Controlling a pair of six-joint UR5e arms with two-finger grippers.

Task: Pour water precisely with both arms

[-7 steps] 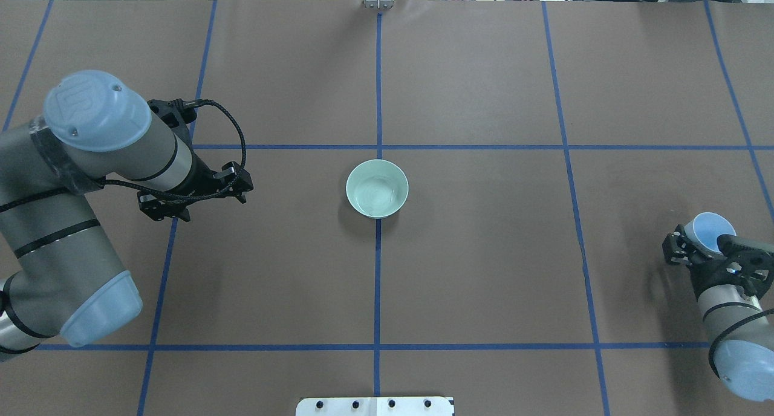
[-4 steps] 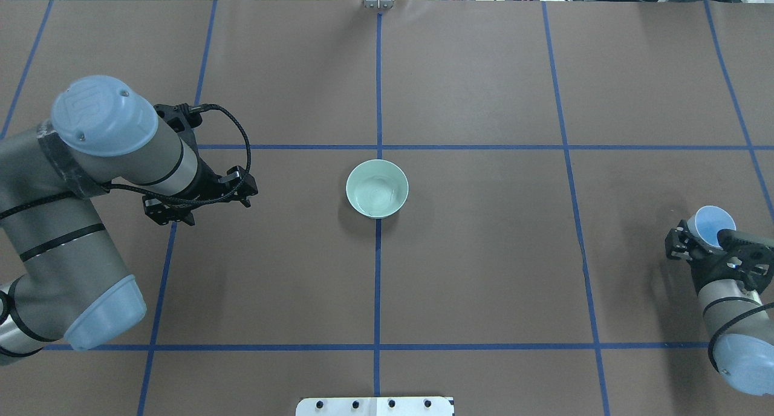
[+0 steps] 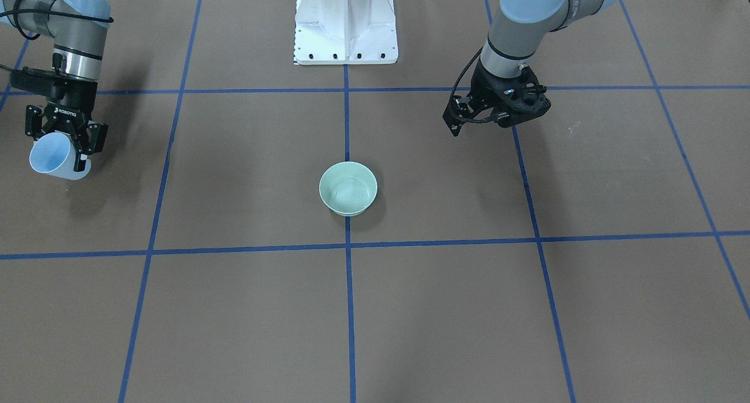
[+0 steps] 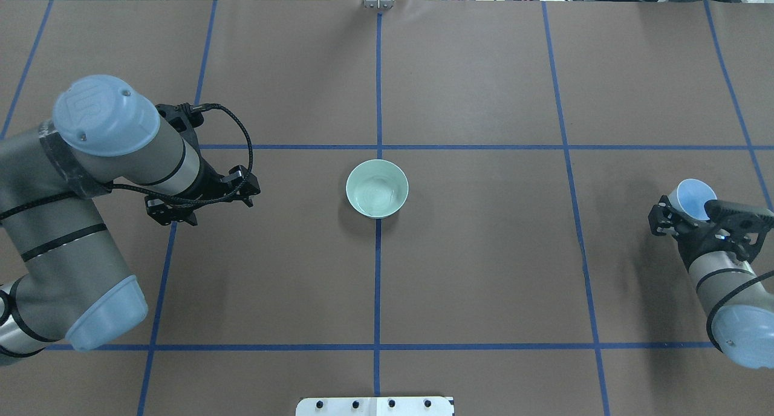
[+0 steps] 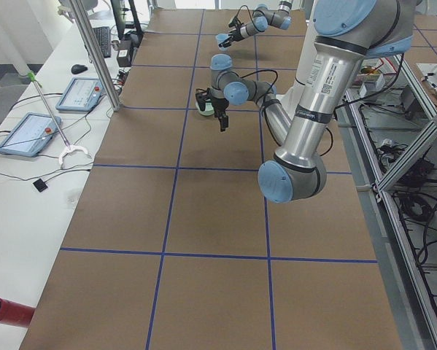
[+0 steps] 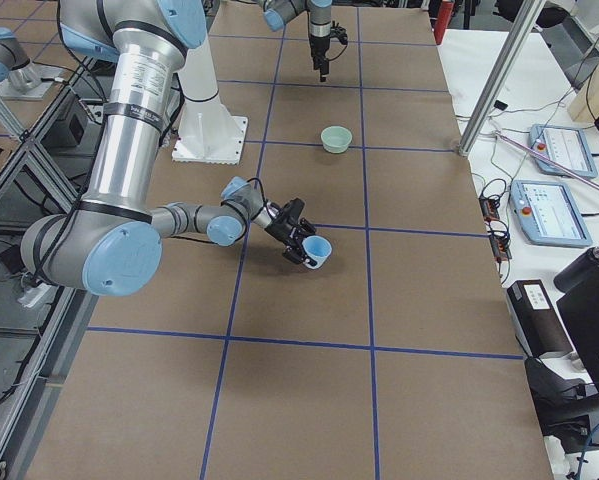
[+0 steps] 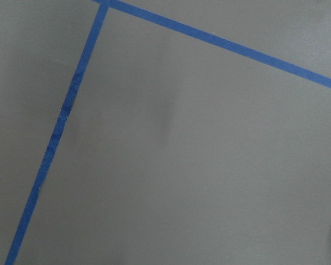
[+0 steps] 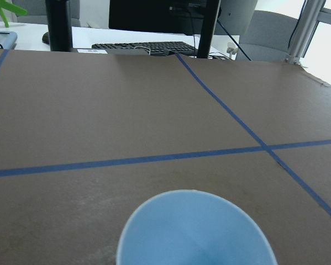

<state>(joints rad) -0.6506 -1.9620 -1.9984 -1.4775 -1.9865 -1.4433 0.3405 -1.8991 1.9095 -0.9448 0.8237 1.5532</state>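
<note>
Table (image 4: 484, 271) covered in brown paper, gridded with blue tape lines (image 4: 378, 283); white pedestal (image 3: 345, 22) at the robot's edge; keyboard (image 8: 137, 48) beyond the far edge; tablets (image 5: 28, 135) on a side bench. Mint-green bowl (image 3: 345, 207) upright at centre on a tape line; no water is visible in it. Right gripper (image 3: 61, 146) clamped on a light-blue cup (image 3: 50, 157), tilted, well apart from the bowl; its contents indiscernible. Left gripper (image 5: 222, 122) holds nothing; finger spacing undeterminable.

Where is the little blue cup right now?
In the overhead view the blue cup is at the far right, held in the right gripper, well apart from the green bowl at the centre.
</note>
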